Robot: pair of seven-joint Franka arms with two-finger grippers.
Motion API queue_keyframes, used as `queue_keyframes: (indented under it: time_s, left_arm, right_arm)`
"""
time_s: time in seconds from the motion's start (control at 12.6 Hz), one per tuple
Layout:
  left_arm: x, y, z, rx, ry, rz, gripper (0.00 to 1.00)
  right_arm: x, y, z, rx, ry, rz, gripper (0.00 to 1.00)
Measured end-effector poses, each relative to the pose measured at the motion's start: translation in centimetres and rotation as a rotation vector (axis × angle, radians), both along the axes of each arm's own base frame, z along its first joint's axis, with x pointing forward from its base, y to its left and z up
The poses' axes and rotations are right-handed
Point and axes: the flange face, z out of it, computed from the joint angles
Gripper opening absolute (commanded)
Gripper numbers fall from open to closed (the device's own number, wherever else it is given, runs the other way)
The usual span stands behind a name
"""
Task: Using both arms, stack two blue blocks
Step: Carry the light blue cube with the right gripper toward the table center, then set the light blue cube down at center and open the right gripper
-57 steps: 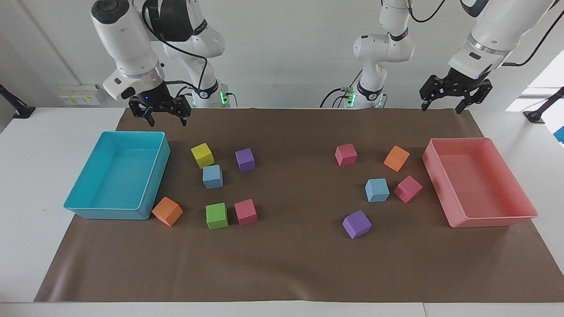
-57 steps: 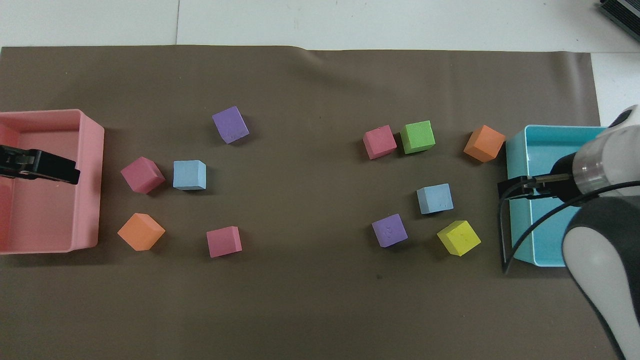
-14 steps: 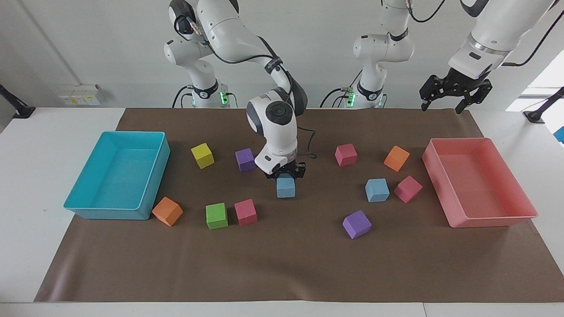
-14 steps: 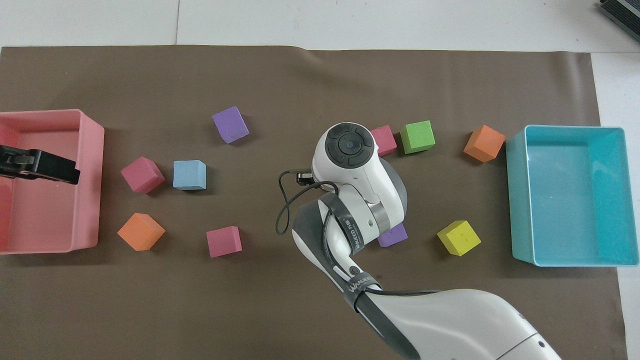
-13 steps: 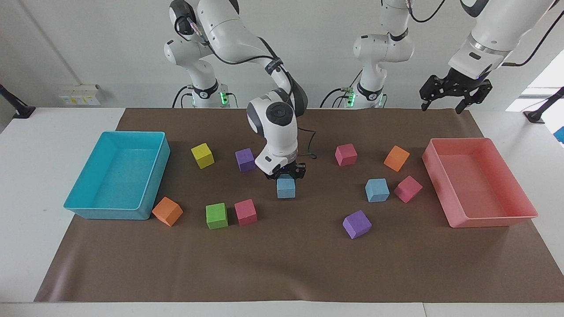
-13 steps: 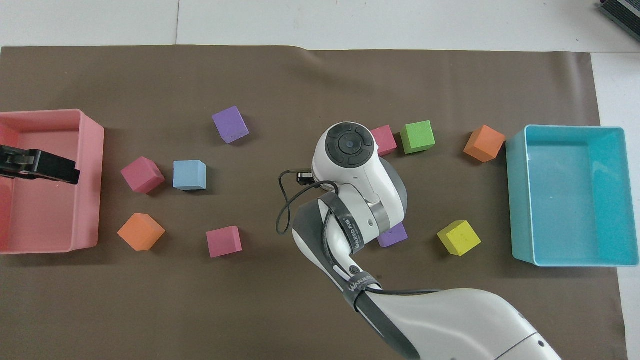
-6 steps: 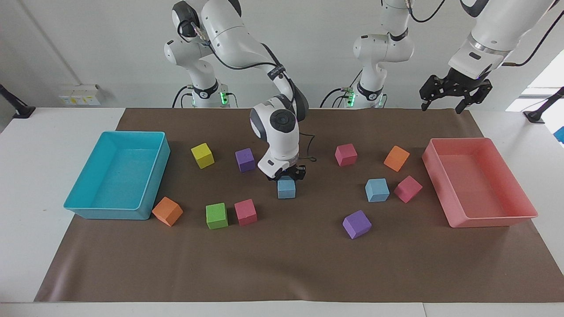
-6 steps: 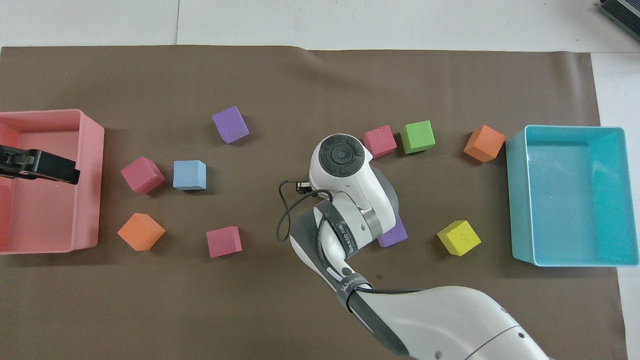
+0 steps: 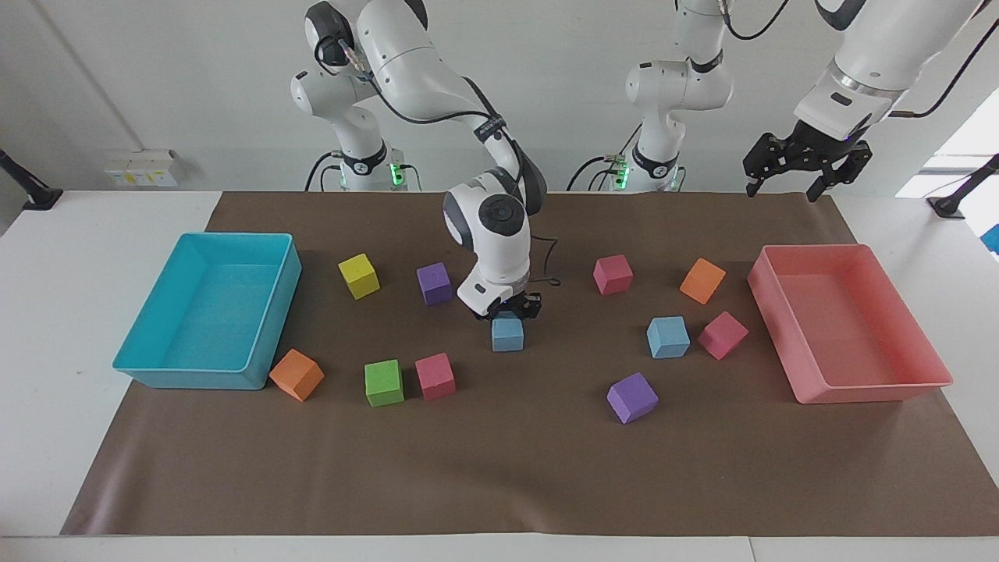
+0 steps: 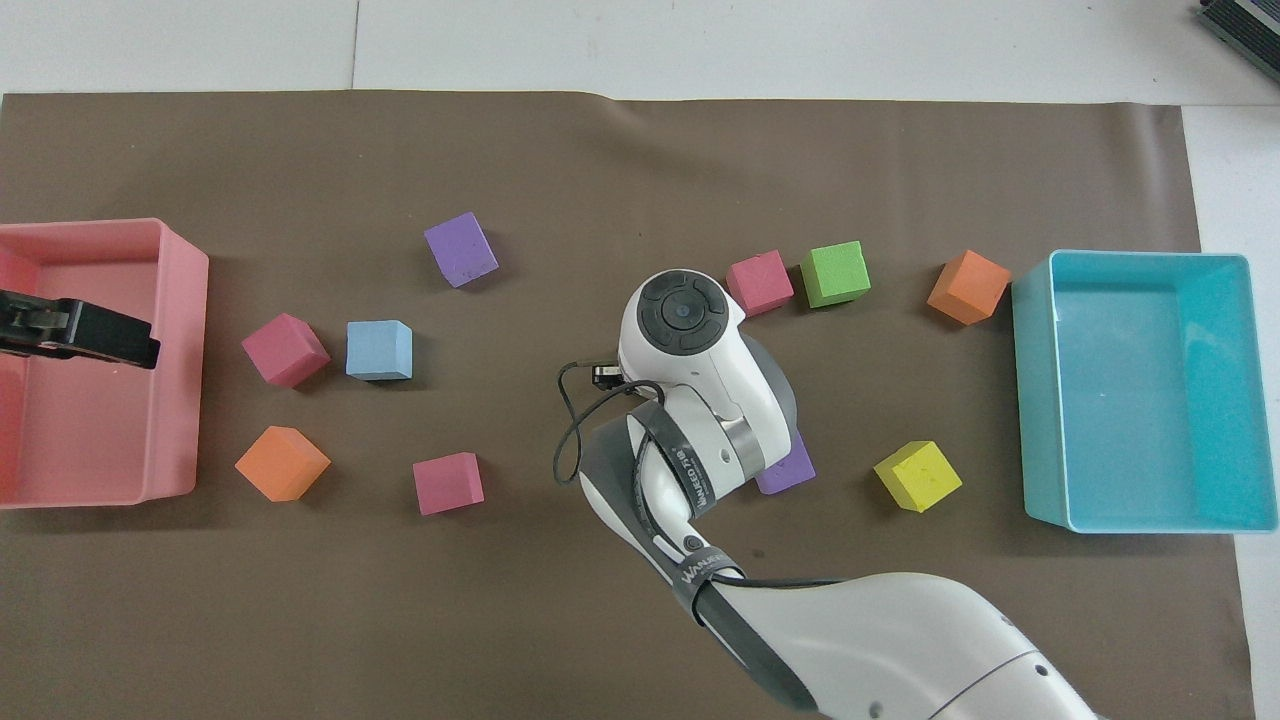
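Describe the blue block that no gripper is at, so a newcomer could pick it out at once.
Start at the pink tray, at the left arm's end of the mat. The blue block sits on the mat beside a pink block turned cornerwise. The other blue block lies mid-mat under the right gripper.

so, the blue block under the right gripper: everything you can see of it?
The blue block is a small light sky-blue cube, matte and foam-like, with square edges. It sits flat and upright on the brown mat near the middle of the table, apart from the other cubes. The right gripper is directly on top of it, fingers at its upper edges; whether they grip it cannot be told. In the overhead view the right arm hides it completely.
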Motion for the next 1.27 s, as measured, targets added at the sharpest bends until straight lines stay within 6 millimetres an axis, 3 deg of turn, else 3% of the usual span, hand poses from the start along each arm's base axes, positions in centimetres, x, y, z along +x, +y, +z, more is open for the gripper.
queue_keyframes:
  time_s: [0.32, 0.48, 0.87, 1.27]
  left_arm:
    - [0.0, 0.0, 0.0, 0.0, 0.0, 0.0, 1.0]
    - [0.0, 0.0, 0.0, 0.0, 0.0, 0.0, 1.0]
    - [0.0, 0.0, 0.0, 0.0, 0.0, 0.0, 1.0]
    - [0.0, 0.0, 0.0, 0.0, 0.0, 0.0, 1.0]
  right_arm:
    - [0.0, 0.1, 0.1, -0.003, -0.003, 0.006, 1.0]
    - [0.1, 0.0, 1.2, -0.005, -0.025, 0.016, 1.0]
    - [0.6, -1.3, 8.3, 0.038, -0.113, 0.003, 1.0]
    - [1.3, -7.7, 15.8, 0.058, -0.101, 0.026, 1.0]
